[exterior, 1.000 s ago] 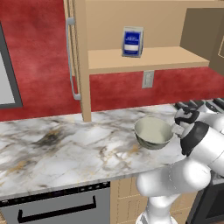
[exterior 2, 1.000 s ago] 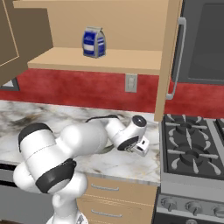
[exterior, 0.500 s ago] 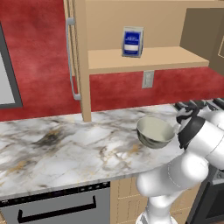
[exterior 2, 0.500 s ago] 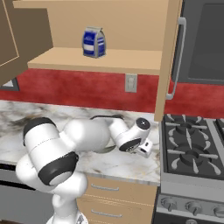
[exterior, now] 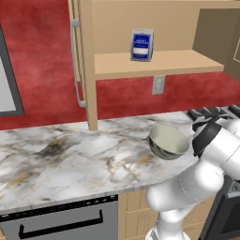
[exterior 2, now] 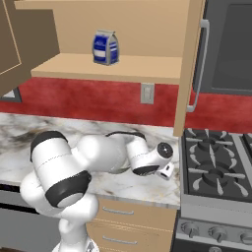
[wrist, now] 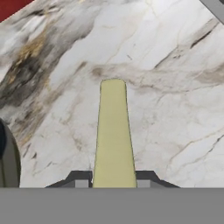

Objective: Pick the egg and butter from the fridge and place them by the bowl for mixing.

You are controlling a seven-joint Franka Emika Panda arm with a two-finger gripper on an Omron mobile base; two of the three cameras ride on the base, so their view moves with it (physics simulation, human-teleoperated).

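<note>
In the hand view my gripper is shut on the butter, a pale yellow stick that points away from the hand, above the marble counter. The dark rim of the bowl shows at that view's left edge. The pale grey-green bowl stands tilted on the counter, right beside my wrist. From the right base view the gripper hangs low over the counter's right end, close to the stove. The egg and the fridge are out of view.
A gas stove borders the counter on the right. Above, an open tan cabinet holds a blue-labelled carton on its shelf. A wall socket sits on the red backsplash. A dishwasher front lies below the counter's left part.
My wrist has swung a little to the right along the counter, toward the stove, with the butter still held. The bowl has shifted a little to the right and tipped.
</note>
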